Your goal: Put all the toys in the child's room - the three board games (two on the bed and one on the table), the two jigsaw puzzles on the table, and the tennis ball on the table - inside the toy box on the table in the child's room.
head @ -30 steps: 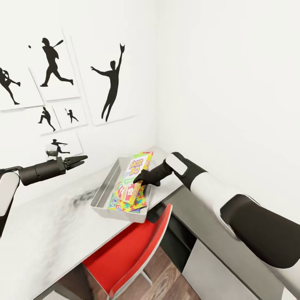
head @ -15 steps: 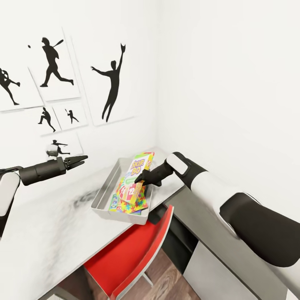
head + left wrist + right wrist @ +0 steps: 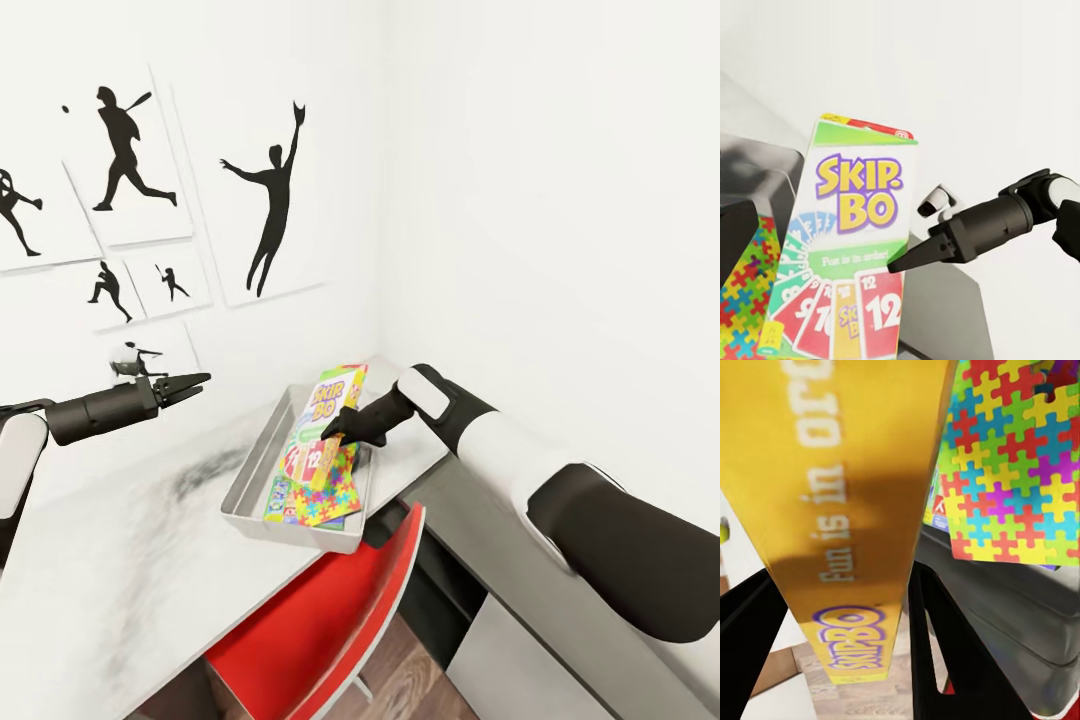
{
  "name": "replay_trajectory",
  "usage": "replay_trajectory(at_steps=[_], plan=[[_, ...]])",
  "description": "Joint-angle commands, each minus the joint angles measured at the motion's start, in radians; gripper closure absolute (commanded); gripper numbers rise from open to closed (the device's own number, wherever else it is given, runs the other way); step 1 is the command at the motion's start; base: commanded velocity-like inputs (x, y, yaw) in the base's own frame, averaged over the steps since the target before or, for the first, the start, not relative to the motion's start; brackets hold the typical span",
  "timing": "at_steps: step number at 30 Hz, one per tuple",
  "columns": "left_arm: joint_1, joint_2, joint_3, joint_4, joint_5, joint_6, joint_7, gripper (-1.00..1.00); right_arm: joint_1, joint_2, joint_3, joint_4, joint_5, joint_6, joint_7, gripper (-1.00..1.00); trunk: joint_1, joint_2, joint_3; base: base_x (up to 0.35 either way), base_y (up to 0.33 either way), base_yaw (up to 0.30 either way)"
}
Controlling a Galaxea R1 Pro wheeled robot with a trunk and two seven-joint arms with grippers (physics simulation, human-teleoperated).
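at the near edge of the head view we see the red chair (image 3: 330, 620) tucked under the table (image 3: 120, 560), and just beyond it the toy box (image 3: 250, 470) on the pale top, holding a jigsaw puzzle (image 3: 335, 495) and other flat boxes. our right gripper (image 3: 335, 428) reaches in from the right over the box, its arm bent and angled down, clamped on the edge of the skip-bo board game (image 3: 325, 420), which leans tilted on the pile. the right wrist view shows what the head view cannot: the game's yellow side (image 3: 847, 510) pinched between the two black fingers (image 3: 945, 652), with the puzzle (image 3: 1012, 465) beside it. the left wrist view looks across at the game's printed face (image 3: 855, 247). our left gripper (image 3: 195, 382) hovers level over the table, well left of the box, its jaws narrow and empty. farthest back hang the silhouette posters (image 3: 260, 190) on the white wall.
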Motion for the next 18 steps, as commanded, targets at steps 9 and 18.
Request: replay_trajectory(at_steps=[9, 18], plan=[[-0.001, 0.000, 0.001, 0.000, -0.004, 0.004, -0.006, -1.00, -0.001, 0.000, 0.007, -0.019, -0.001, 0.001, -0.002, 1.00, 0.001, -0.002, -0.013, 0.007, 0.001, -0.053], [-0.001, 0.001, 0.002, 0.000, -0.003, 0.004, -0.006, -1.00, -0.001, 0.000, 0.006, -0.019, -0.002, 0.001, -0.002, 1.00, 0.001, -0.002, -0.028, 0.000, 0.000, -0.071]])
